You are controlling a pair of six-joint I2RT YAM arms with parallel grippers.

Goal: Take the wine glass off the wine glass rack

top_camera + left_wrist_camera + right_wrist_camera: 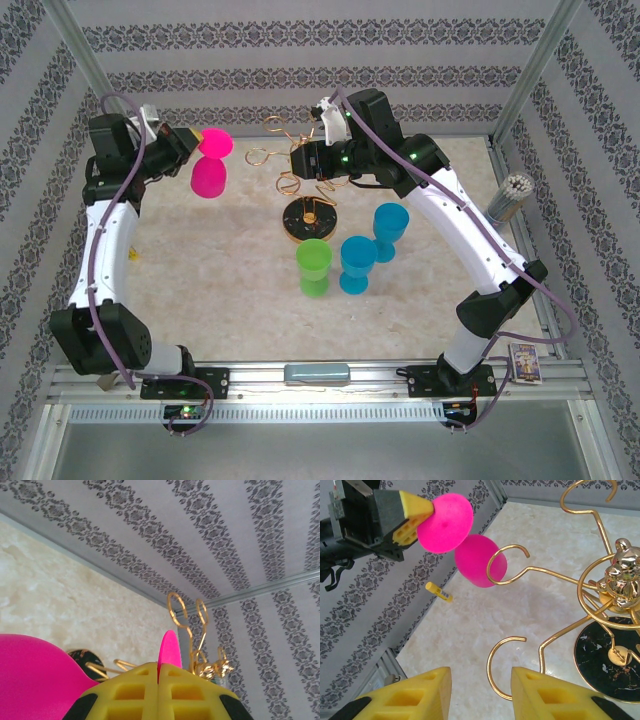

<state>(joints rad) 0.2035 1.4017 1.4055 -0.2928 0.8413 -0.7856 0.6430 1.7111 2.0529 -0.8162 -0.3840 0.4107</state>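
Note:
A pink wine glass point(209, 172) hangs upside down in the air, left of the gold wire wine glass rack point(308, 190) and apart from its ring arms. My left gripper point(190, 143) is shut on the thin edge of the glass's round foot point(445, 516). In the left wrist view the foot point(170, 649) sticks up between the closed yellow fingers point(130, 692), and the rack point(199, 630) stands beyond. My right gripper point(481, 690) is open above an empty ring arm point(506, 667) of the rack, holding nothing. The rack's dark round base point(610, 660) rests on the table.
In front of the rack stand a green cup point(314, 266) and two blue cups point(356, 264) point(390, 230). A holder of white sticks point(508, 195) stands at the right edge. A small yellow tube point(439, 591) lies on the table by the left wall.

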